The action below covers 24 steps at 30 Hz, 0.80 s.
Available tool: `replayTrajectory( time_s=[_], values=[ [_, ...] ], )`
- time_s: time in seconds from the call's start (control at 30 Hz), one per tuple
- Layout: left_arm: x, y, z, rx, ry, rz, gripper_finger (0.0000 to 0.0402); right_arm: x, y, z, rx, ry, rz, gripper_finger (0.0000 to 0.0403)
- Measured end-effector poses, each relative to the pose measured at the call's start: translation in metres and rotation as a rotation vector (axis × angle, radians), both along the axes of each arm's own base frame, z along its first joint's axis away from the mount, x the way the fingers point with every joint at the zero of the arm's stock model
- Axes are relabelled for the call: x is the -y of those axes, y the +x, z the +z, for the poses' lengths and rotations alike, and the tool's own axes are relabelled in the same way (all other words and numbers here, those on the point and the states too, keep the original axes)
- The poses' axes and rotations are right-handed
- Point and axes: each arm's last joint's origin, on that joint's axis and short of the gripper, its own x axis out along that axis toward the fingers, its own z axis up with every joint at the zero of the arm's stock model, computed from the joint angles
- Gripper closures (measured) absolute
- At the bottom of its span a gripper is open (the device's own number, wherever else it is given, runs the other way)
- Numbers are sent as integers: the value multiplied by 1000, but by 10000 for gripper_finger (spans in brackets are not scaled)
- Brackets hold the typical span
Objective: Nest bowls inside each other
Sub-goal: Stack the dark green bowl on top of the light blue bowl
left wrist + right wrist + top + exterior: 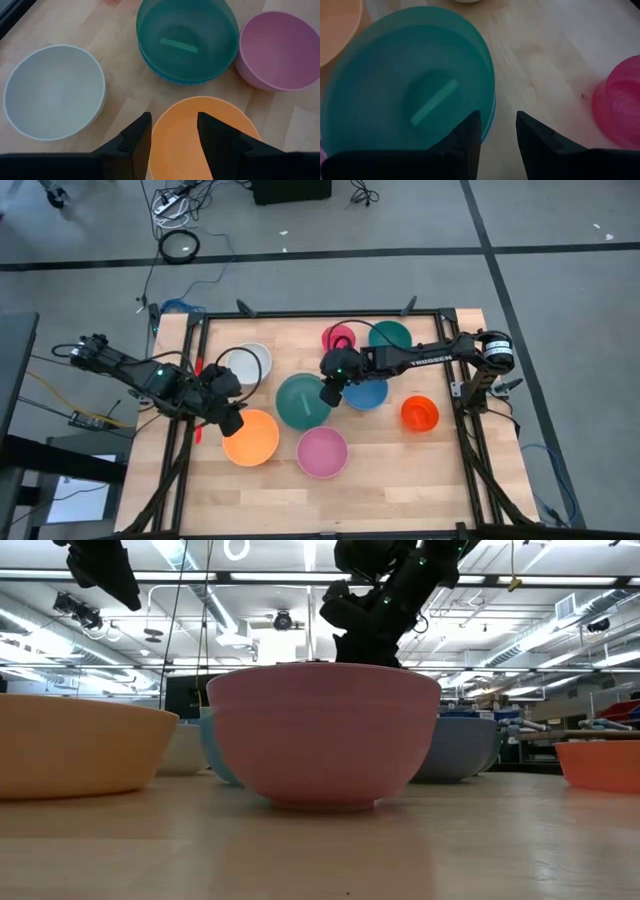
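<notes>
The left gripper (172, 137) has its two dark fingers (136, 142) parted with nothing between them, poised above the near rim of the large orange bowl (200, 135), apart from it. In the high view that gripper (232, 418) sits at the left edge of the orange bowl, near the table's left side. The right gripper (497, 132) also has its fingers (467, 137) spread and empty, hovering just past the edge of the big green bowl (410, 85), whose rim shows a blue bowl (491, 117) nested beneath it; a label strip lies on the green bowl's floor. From above, the right gripper (331, 393) hangs at the right rim of this green bowl at the middle of the table, with its arm reaching in from the right. Outward from the left gripper, a white bowl (52, 92) stands beside the orange one, toward the table's back left, and a large pink bowl (280, 50) stands on the orange bowl's other side, near the front edge. Outward from the right gripper, a second blue bowl (366, 393) lies just under the right arm, a small magenta-pink bowl (620, 100) sits toward the back, a second green bowl (390, 335) stands next to it at the back, and a small orange-red bowl (419, 413) stands alone toward the right side of the wooden table (380, 480). In the low view the pink bowl fills the centre with the right arm above it.
</notes>
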Motion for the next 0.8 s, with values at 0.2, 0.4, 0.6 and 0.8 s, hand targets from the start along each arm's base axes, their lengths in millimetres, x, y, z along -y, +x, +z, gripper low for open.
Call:
replayTrajectory(
  time_s=[0.2, 0.4, 0.6, 0.8],
  values=[
    [0, 0, 0, 7, -3, 0, 234, 0, 0, 0, -3, 7, -10, 291],
    [0, 0, 0, 7, -5, 3, 234, 0, -2, -2, -16, 25, -27, 297],
    [0, 0, 0, 9, -11, 12, 234, -1, 2, -13, -41, 68, -26, 302],
    [0, 0, 0, 8, -11, 12, 234, -3, 5, -20, -52, 69, -22, 303]
  ],
)
